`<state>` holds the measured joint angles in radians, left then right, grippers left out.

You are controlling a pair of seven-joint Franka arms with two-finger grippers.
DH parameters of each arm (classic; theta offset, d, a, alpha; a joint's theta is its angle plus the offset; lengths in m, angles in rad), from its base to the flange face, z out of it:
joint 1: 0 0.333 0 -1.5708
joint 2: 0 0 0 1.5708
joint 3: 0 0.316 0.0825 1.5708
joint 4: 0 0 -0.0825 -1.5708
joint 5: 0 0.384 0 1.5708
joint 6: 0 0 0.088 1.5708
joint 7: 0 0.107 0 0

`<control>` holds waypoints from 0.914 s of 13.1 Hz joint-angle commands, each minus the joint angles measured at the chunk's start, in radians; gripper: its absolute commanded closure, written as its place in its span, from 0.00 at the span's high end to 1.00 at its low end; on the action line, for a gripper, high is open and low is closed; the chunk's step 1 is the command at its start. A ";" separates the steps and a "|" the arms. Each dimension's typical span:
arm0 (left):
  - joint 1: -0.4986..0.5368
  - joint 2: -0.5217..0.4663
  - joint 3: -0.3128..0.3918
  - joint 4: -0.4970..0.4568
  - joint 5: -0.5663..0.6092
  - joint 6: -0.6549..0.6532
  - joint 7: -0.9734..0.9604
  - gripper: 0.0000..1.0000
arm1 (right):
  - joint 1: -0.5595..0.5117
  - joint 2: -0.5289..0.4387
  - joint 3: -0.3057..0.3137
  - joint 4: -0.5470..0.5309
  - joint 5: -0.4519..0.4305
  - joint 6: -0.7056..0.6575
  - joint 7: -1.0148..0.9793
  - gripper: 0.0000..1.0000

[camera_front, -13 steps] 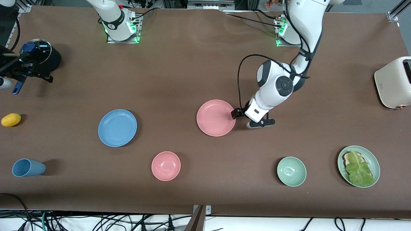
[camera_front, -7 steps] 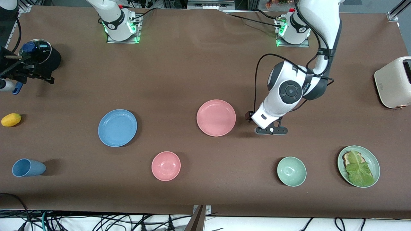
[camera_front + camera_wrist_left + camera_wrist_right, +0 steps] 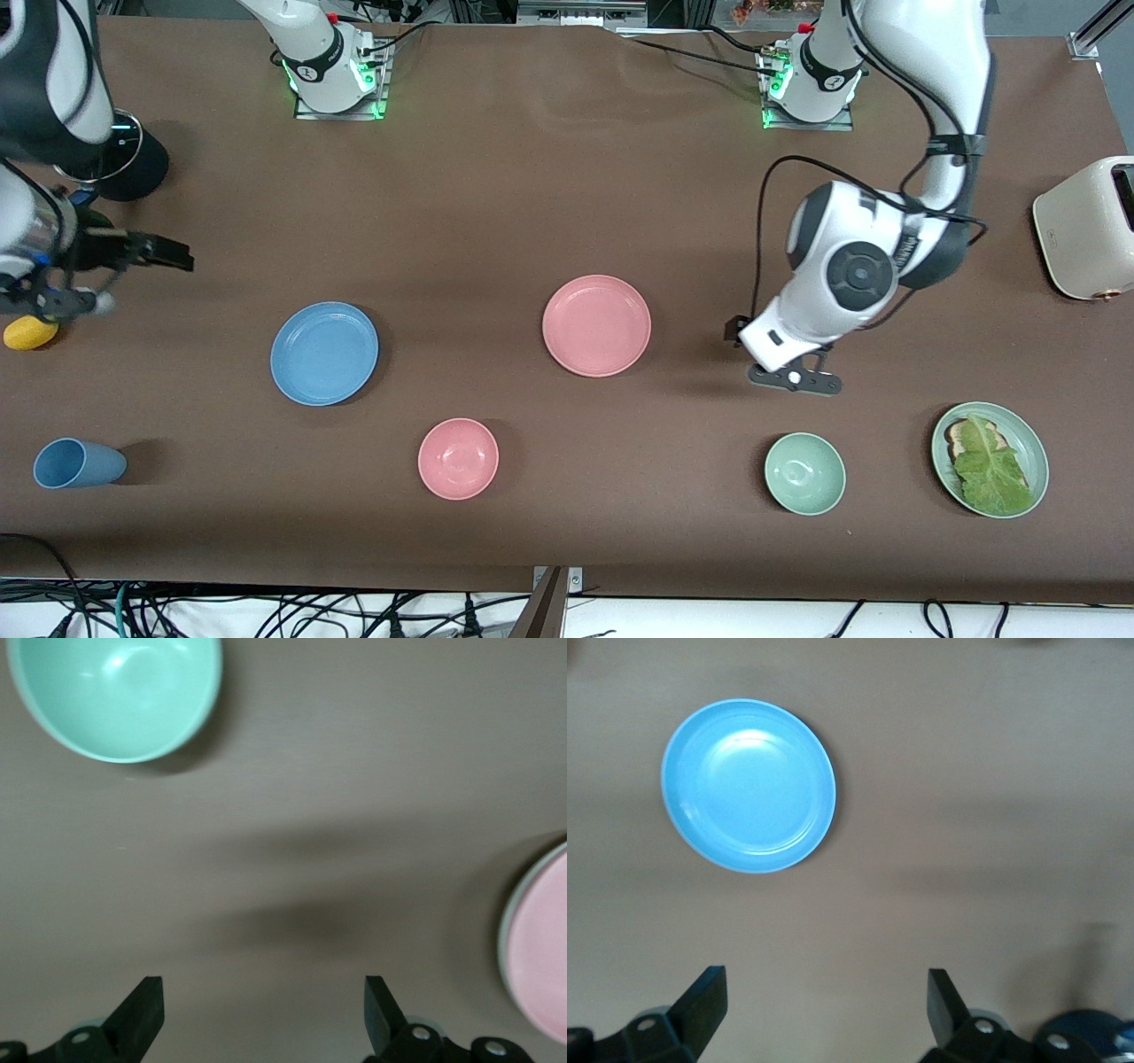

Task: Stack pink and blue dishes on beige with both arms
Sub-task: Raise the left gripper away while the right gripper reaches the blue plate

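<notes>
Left claw (image 3: 733,330) hangs over bare table (image 3: 532,195), its two fingers (image 3: 142,1014) spread wide with nothing between them, as the left wrist view shows plainly. The pink plate (image 3: 596,325) lies flat on the table just beside this claw, toward the right arm's end, apart from the fingers; the left wrist view catches only an edge of that plate (image 3: 536,943). A pale green bowl (image 3: 804,473) sits nearer the front camera than the claw, and it also shows in the left wrist view (image 3: 115,691). Past it, toward the left arm's end, a green plate with lettuce (image 3: 990,459) rests on the table.

Over at the right arm's end, the right claw (image 3: 173,258) hovers above the table, fingers (image 3: 700,1005) parted wide and empty. The blue plate (image 3: 324,354) lies flat, near this claw and toward the table's middle, well apart from the pink plate; the right wrist view shows that plate (image 3: 749,785) whole, clear of the fingers. A yellow fruit (image 3: 29,332) peeks out beside the right arm's wrist, and a blue cup (image 3: 78,462) lies on its side nearer the front camera. A small pink bowl (image 3: 458,458) stands between the two plates, closer to the camera. No beige plate shows in any view.
</notes>
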<state>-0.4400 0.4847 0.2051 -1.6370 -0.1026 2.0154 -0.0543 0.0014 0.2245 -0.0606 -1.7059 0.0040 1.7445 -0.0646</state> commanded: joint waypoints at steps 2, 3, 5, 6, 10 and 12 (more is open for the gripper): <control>0.111 0.000 -0.009 0.062 0.012 -0.078 0.141 0.99 | -0.026 0.073 0.001 -0.128 0.077 0.229 -0.011 1.00; 0.147 0.000 -0.009 0.062 0.012 -0.079 0.152 0.99 | -0.035 0.096 0.001 -0.176 0.111 0.310 -0.012 1.00; 0.207 -0.001 -0.013 0.063 0.012 -0.096 0.160 1.00 | -0.046 0.140 0.001 -0.216 0.175 0.412 -0.021 1.00; 0.224 -0.001 -0.015 0.062 0.014 -0.099 0.162 1.00 | -0.047 0.166 0.001 -0.216 0.204 0.437 -0.035 1.00; 0.326 -0.005 -0.019 0.062 0.014 -0.115 0.215 1.00 | -0.081 0.280 0.001 -0.215 0.367 0.526 -0.148 1.00; 0.372 -0.008 -0.035 0.062 0.011 -0.115 0.258 1.00 | -0.084 0.303 0.001 -0.215 0.447 0.555 -0.214 1.00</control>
<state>-0.1180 0.4841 0.2023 -1.5908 -0.1026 1.9255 0.1609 -0.0667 0.5124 -0.0684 -1.9221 0.3861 2.2731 -0.2175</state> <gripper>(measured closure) 0.000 0.000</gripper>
